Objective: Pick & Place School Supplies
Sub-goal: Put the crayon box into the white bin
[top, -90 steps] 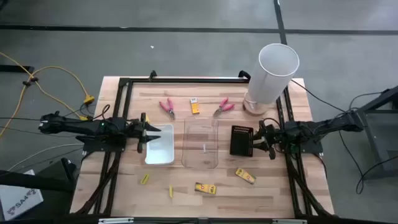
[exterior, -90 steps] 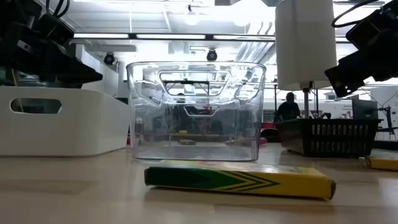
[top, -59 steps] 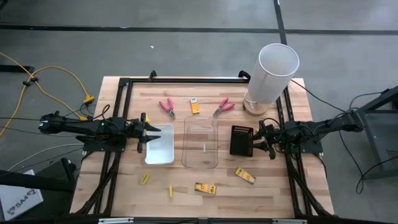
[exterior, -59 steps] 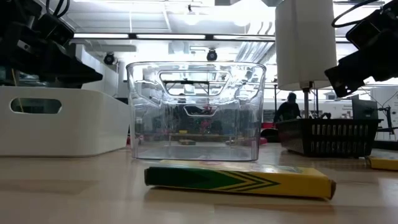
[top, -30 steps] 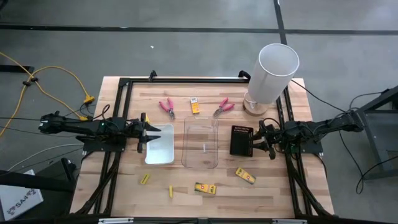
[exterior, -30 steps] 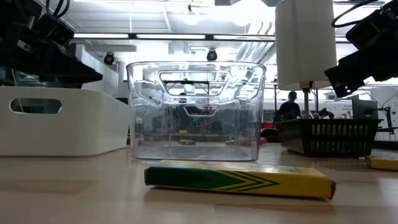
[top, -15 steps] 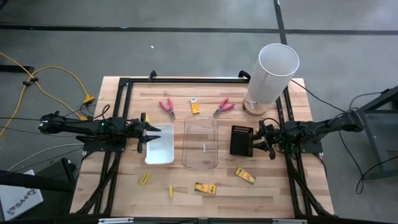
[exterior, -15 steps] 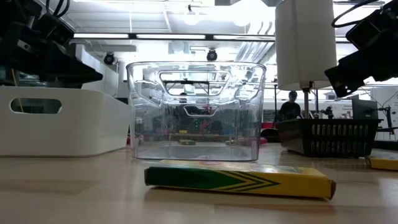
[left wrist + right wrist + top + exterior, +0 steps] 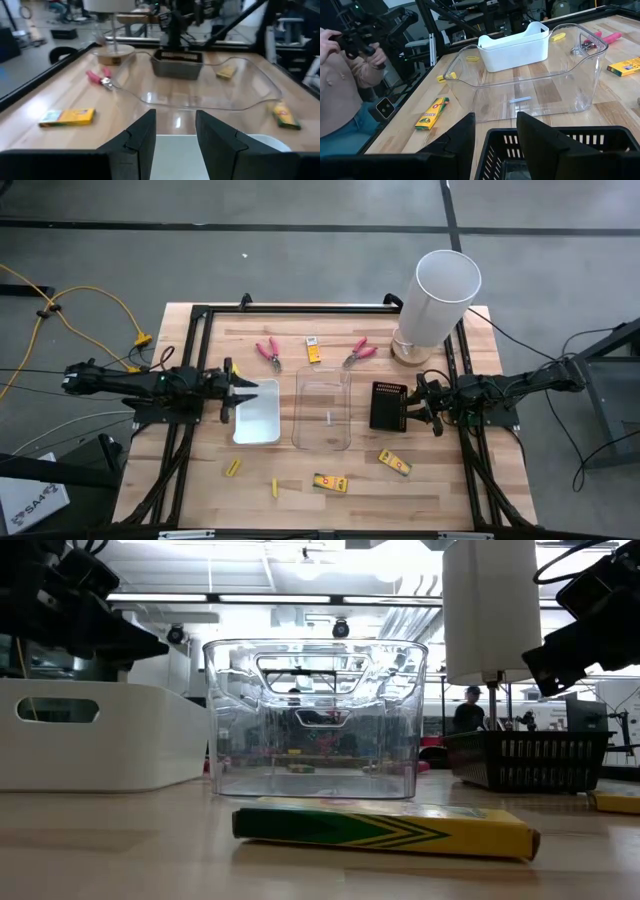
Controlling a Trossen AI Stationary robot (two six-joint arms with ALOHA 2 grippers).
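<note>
Two arms are waiting at the sides of the table (image 9: 330,510) in the high view, and you are starting with nothing picked: the left gripper (image 9: 232,392) is hovering at the white tray (image 9: 258,418), the right gripper (image 9: 410,409) over the black slotted basket (image 9: 386,405), and the supplies are lying scattered. The pink-handled pliers (image 9: 268,352), their twin (image 9: 359,351) and a small yellow box (image 9: 313,351) are sitting at the far side; the crayon box (image 9: 331,481), another yellow box (image 9: 394,463) and two yellow sticks (image 9: 233,468) are sitting at the near edge, where a clumsy push could be sending them off. In the low view the crayon box (image 9: 385,828) is lying flat, just in front of the clear tray (image 9: 315,718), so a low grasp may be scraping wood, though open room lies on either side. In the left wrist view the left fingers (image 9: 142,137) are standing apart and empty above the white tray's rim (image 9: 260,142), which a straight descent might be striking. In the right wrist view the right fingers (image 9: 537,135) are likewise parted and empty over the basket (image 9: 570,145), and its wall and the clear tray (image 9: 530,85) are crowding your way forward; a person's sleeve (image 9: 355,70) is showing beyond the table.
</note>
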